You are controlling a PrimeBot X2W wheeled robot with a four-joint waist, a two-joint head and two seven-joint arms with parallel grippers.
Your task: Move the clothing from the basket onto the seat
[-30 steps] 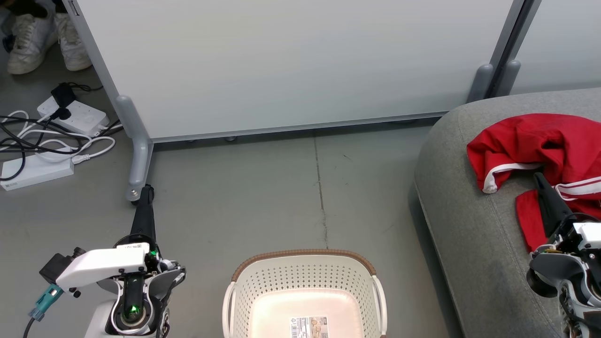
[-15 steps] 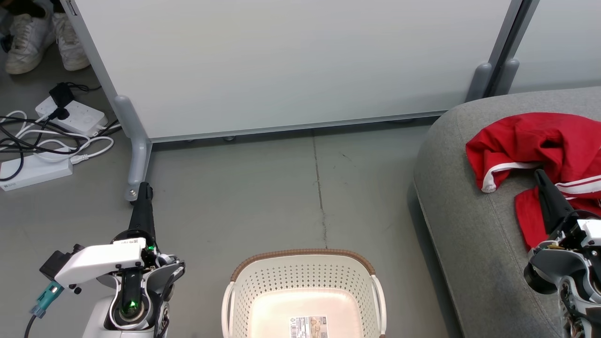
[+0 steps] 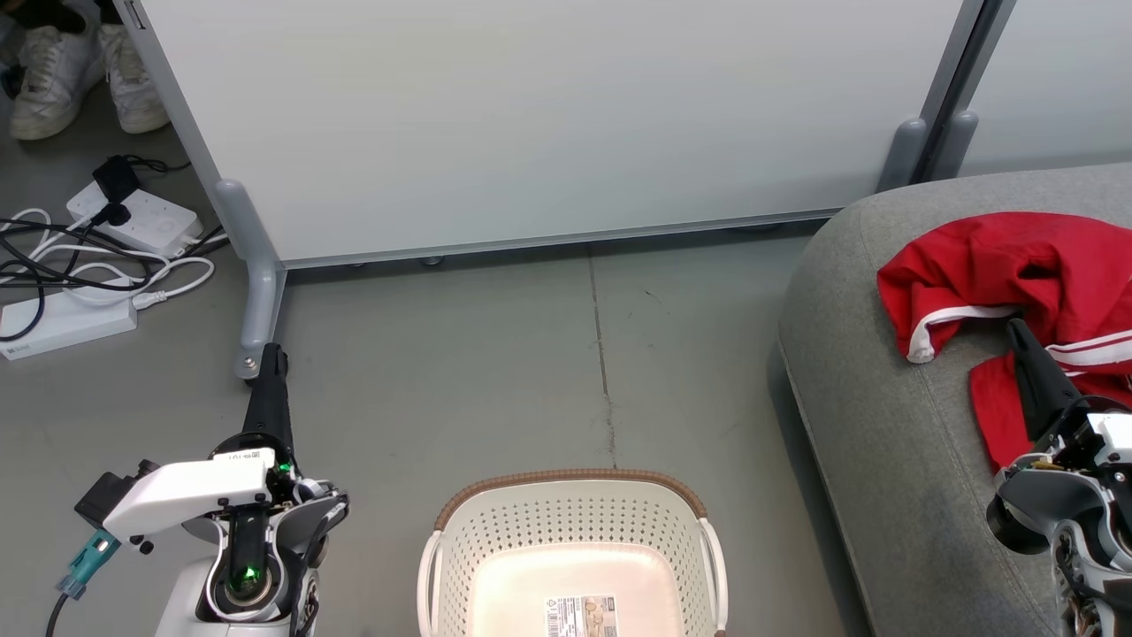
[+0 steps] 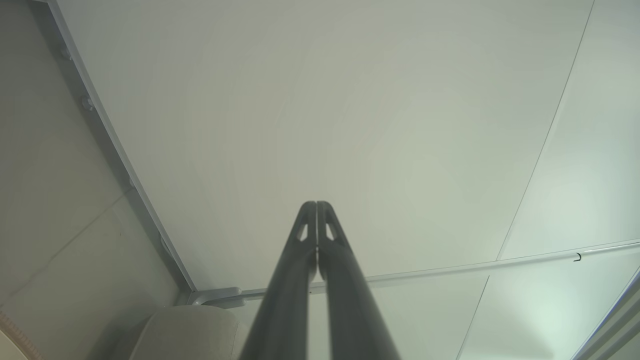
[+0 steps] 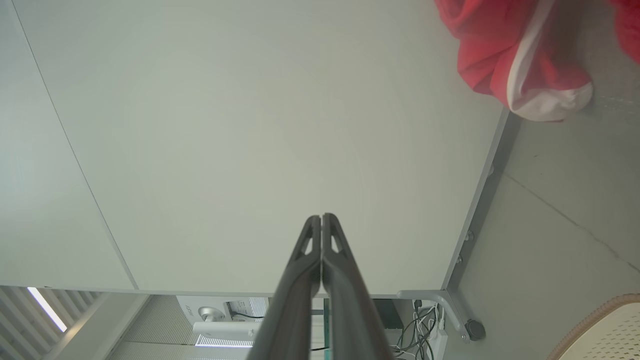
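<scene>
The white basket (image 3: 573, 531) with its brown rim stands on the floor at the bottom centre, holding nothing but a label on its bottom; its rim also shows in the right wrist view (image 5: 600, 320). The red clothing (image 3: 1008, 265) with white trim lies bunched on the grey seat (image 3: 867, 372) at the right, a second red piece (image 3: 992, 407) just below it. My right gripper (image 3: 1017, 329) is shut and empty, its tip over that clothing (image 5: 500, 55). My left gripper (image 3: 272, 356) is shut and empty above the floor, left of the basket. Both wrist views show closed fingers (image 4: 316, 206) (image 5: 321, 217).
A pale partition (image 3: 548, 124) on grey feet (image 3: 256, 310) stands across the back. Power strips and tangled cables (image 3: 80, 265) lie on the floor at the far left, with white shoes (image 3: 62, 71) behind them. Bare grey floor lies between the basket and the partition.
The whole picture shifted very slightly a second ago. Nothing has moved in the last half second.
</scene>
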